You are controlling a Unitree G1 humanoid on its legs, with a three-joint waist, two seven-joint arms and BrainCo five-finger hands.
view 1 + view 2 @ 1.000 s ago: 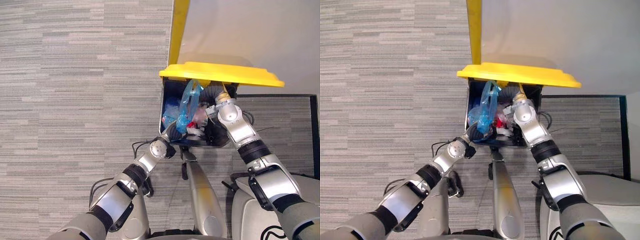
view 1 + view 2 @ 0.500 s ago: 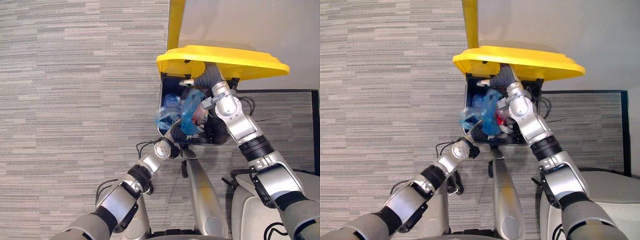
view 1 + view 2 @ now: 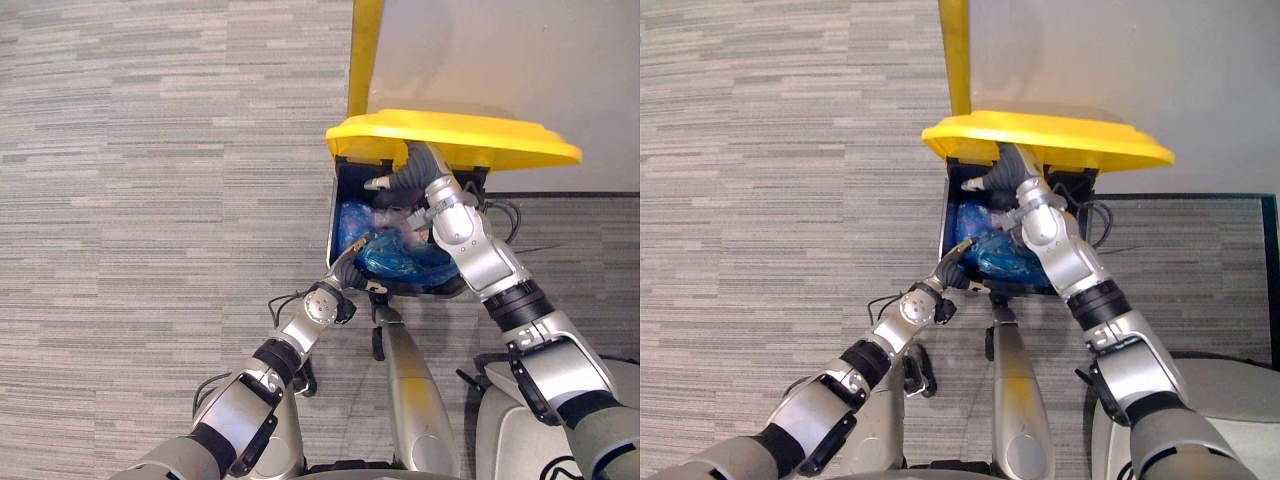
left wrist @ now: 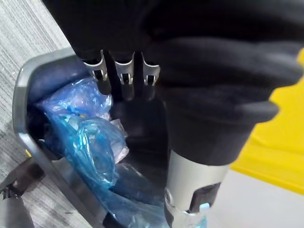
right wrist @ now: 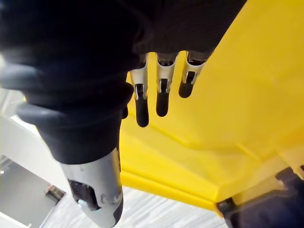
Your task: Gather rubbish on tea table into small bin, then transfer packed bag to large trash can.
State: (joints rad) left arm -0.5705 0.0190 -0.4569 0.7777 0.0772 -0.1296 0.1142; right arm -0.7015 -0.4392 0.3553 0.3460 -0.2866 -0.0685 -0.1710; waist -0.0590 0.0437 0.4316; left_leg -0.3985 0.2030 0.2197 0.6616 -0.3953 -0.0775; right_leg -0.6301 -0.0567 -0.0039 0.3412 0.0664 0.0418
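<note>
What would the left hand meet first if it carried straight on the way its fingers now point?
Most likely the blue bag lying inside the trash can: the straight fingers of the left hand aim into its opening, with the bag just beyond. The gap is hard to judge.

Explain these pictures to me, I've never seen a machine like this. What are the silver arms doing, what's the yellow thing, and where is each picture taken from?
This is a humanoid robot with two silver arms that end in hands. The two wide pictures come from cameras on its head, looking down at a grey carpeted floor. The two close-up pictures come from cameras on its wrists, each looking along its own hand. The yellow thing is the lid of a large trash can. The right hand is up under that lid with its fingers straight against the underside, apparently propping it open. A packed blue bag lies inside the can. The left hand hovers over the bag with straight fingers and holds nothing.
</note>
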